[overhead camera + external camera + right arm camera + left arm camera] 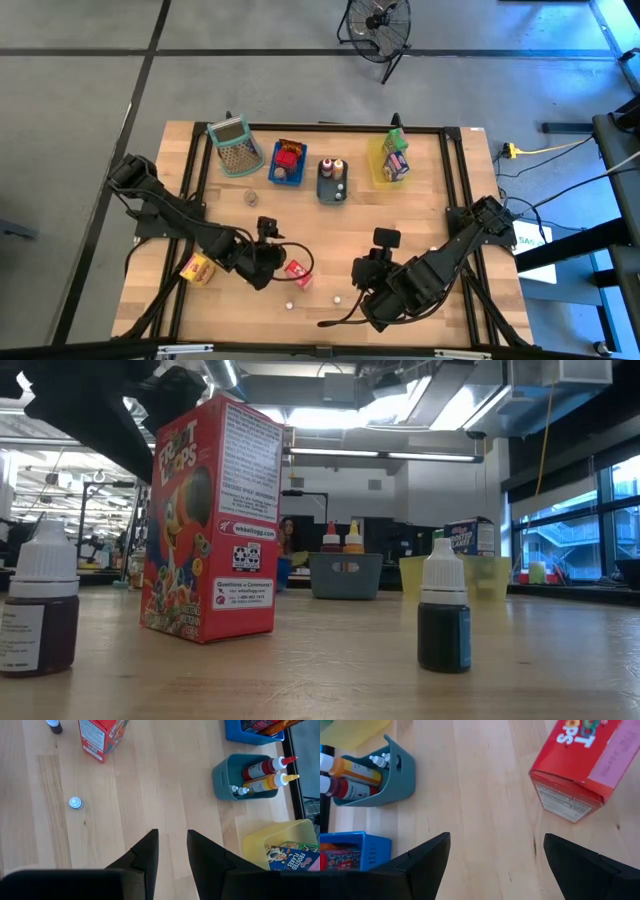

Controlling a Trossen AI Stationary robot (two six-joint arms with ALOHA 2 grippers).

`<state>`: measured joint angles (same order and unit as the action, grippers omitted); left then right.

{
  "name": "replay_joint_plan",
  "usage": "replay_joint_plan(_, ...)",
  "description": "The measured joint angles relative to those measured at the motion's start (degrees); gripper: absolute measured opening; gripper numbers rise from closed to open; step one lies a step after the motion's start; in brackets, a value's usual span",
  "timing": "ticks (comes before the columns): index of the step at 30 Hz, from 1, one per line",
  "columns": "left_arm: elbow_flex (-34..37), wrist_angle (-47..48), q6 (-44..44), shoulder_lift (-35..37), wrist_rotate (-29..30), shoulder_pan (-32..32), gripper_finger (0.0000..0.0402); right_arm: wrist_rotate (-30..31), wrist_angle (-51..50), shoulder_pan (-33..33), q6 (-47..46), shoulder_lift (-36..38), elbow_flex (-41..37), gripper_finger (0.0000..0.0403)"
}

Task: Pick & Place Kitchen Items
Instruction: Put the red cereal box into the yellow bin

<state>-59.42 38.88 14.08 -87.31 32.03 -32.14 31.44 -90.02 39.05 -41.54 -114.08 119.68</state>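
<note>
My left gripper [268, 262] hovers over the front-left part of the wooden table [420, 215], its two dark fingers [427, 857] spread wide apart with only bare wood between them. It holds nothing and touches nothing. The red cereal carton [297, 273] stands upright on the table just beside this gripper, toward the table's centre; in my left wrist view the carton [580, 765] sits just past one fingertip, apart from it.

My right gripper [368, 275] hangs over the front-centre of the table. Its fingers [145, 857] are close together with a narrow gap showing between them, and nothing is caught in that gap.

A yellow-orange carton [198, 268] lies near the left edge of the table, beside my left arm. Two tiny white-capped bottles stand on the wood in front of the red carton: one [288, 305] nearer the left gripper, the other [337, 298] nearer the right gripper. From table height, the first bottle [40, 610] holds dark liquid, and the second [443, 615] looks dark blue.

Along the far side of the table stand a mesh basket [236, 147], a blue tray [287, 165] with red packets inside, a grey tray [333, 181] holding upright sauce bottles, and a yellow tray [392, 160] holding a green carton and a purple-white carton.
</note>
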Motion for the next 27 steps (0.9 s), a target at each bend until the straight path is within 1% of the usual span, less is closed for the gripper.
replay_joint_plan(5,-0.01,-0.26,0.36,0.2,1.45,0.0,0.0318,-0.04,0.0,0.0,0.0,0.0,0.0,0.0105)
replay_joint_plan(10,-0.01,-0.19,-0.16,0.2,-1.47,0.0,0.0318,-0.15,0.0,0.0,0.0,0.02,0.0,0.0105)
replay_joint_plan(17,0.0,-0.19,-4.52,0.2,-1.6,0.0,0.0318,-0.13,0.01,0.0,0.0,0.04,0.01,0.0105)
replay_joint_plan(27,-0.02,-0.29,-2.87,0.2,-1.5,0.02,0.0318,-0.09,0.02,-0.51,-0.23,0.07,0.02,0.0105)
